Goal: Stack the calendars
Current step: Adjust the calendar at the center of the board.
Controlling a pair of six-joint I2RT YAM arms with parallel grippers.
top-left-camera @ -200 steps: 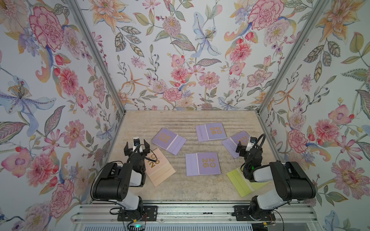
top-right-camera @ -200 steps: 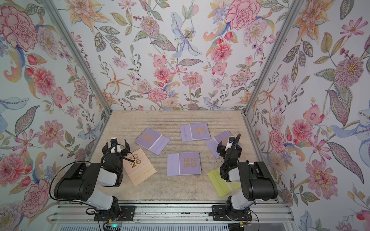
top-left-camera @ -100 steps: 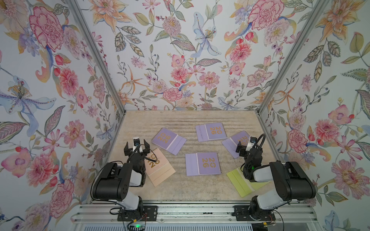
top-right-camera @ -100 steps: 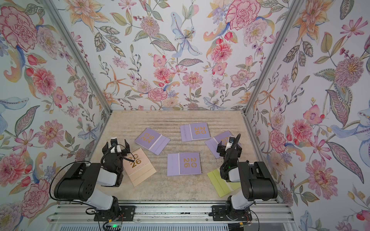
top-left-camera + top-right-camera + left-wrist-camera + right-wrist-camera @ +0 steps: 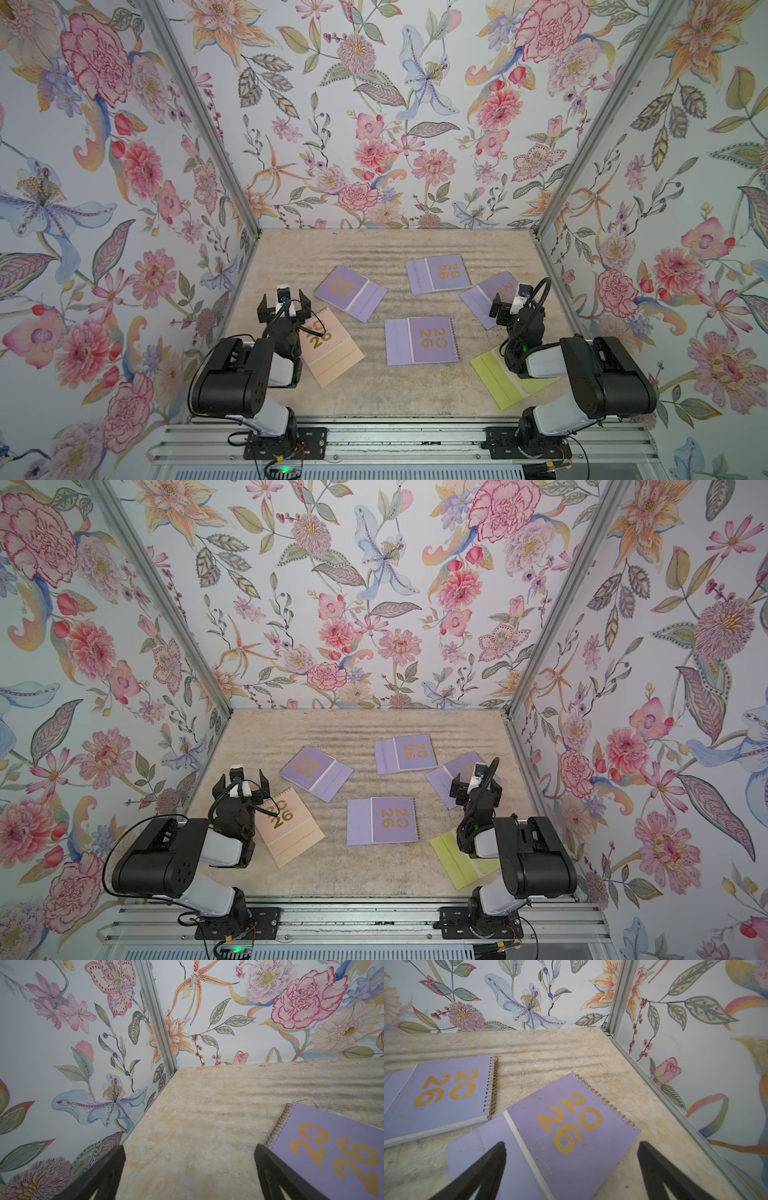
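Tabletop [image 5: 374, 245] bearing six spiral-bound calendars, each lying flat and separate, as seen in both top views. Four are lilac:
- a centre lilac calendar [image 5: 422, 340] in the middle of the surface
- a back lilac calendar [image 5: 438, 273] nearer the rear wall
- a left lilac calendar [image 5: 350, 293], turned at an angle
- a right lilac calendar [image 5: 482, 297], just beside the back one and partly covered by the right arm

At the near left lies the peach calendar [image 5: 334, 355], its gold "2026" partly hidden behind the left arm. At the near right, under the right arm, lies the yellow-green calendar [image 5: 496, 380]. Its cover is mostly hidden, so any print on it cannot be read.

The left gripper [image 5: 189, 1147] stands with jaws wide apart and empty over bare table. In the left wrist view, the left lilac calendar's coiled corner lies just beside one finger. The right gripper [image 5: 571, 1145] also has its jaws spread and holds nothing, poised over the right lilac calendar. It seems to hang just above the cover rather than touch it. Floral walls [image 5: 374, 124] enclose the table on three sides.
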